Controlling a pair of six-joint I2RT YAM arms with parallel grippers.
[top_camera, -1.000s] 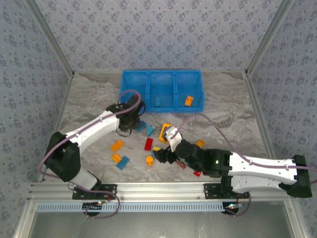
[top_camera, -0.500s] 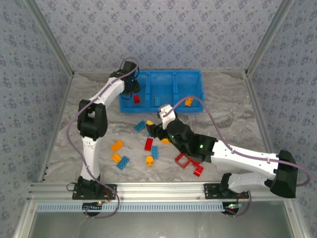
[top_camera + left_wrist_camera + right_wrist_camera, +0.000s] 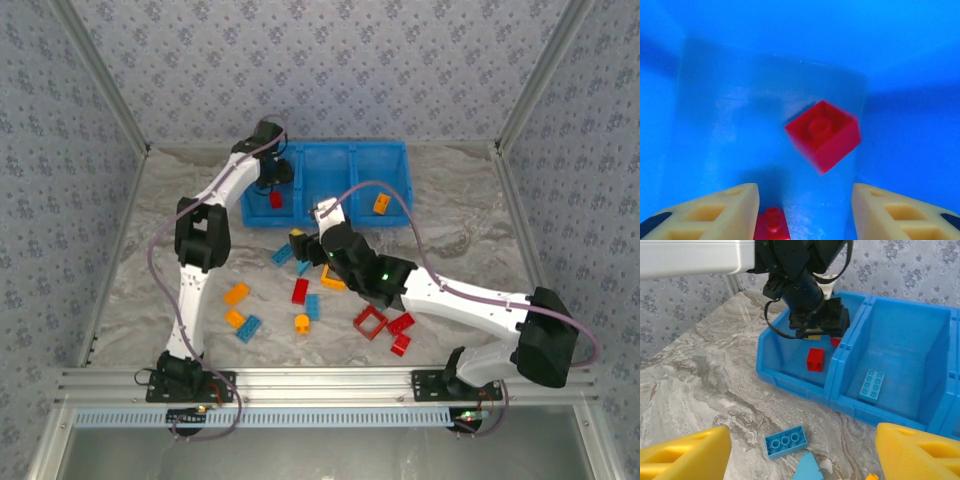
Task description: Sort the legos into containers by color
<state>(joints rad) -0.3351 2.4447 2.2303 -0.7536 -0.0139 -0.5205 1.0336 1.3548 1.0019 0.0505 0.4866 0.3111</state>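
Two glossy red studded pieces are seen in the smooth blue plastic tray's (image 3: 790, 382) left compartment, at 12 o'clock on the marbled table (image 3: 460, 200). The square red brick (image 3: 822, 135) is blurred, and the second red brick (image 3: 771, 225) is cut off at 6 o'clock. The left gripper (image 3: 805, 200) is spread with nothing gripped. The right gripper (image 3: 802, 450) is held wide apart, empty.

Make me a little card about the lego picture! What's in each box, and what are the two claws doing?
Left box: two red bricks
Middle box: one light blue brick
Right box: one orange brick
Left gripper: open, over the left box
Right gripper: open, holding nothing, over the table in front of the tray
Not sorted yet: red frame, plus loose red, blue and orange bricks
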